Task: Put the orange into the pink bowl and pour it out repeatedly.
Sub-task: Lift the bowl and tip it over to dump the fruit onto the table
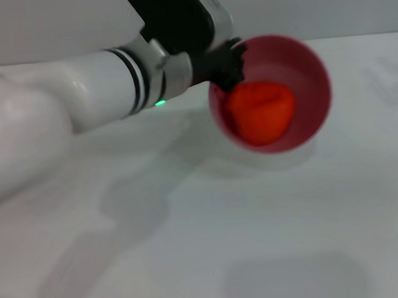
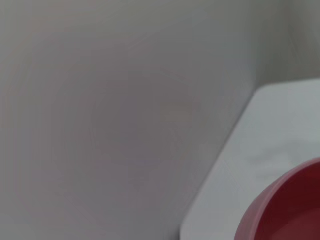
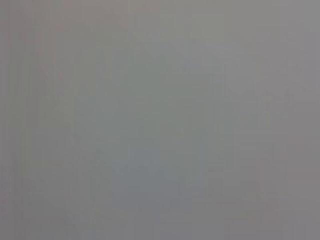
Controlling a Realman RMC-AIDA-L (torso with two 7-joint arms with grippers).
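While the orange (image 1: pixel 261 111) sits inside the pink bowl (image 1: pixel 315 71), low against the near wall, the bowl itself appears tipped so that its mouth faces up and toward the robot; I cannot tell whether its base touches the desk (image 1: pixel 261 241) or hangs just above it. At the bowl's rim, on the robot's left side, the left hand (image 1: pixel 225 63) is clenched on the thin edge, its dark fingers biting over the lip beside the fruit. So the fruit lies just to the right of that hand, and slightly nearer the robot. From the left wrist view only a curved piece of the bowl shows, with the pale desk edge behind it. For pouring, I judge the wrist must roll the bowl about the held rim until the mouth drops toward the open desk in front, letting the round fruit run out the low side. The right hand is nowhere in sight; its own camera shows only blank grey.
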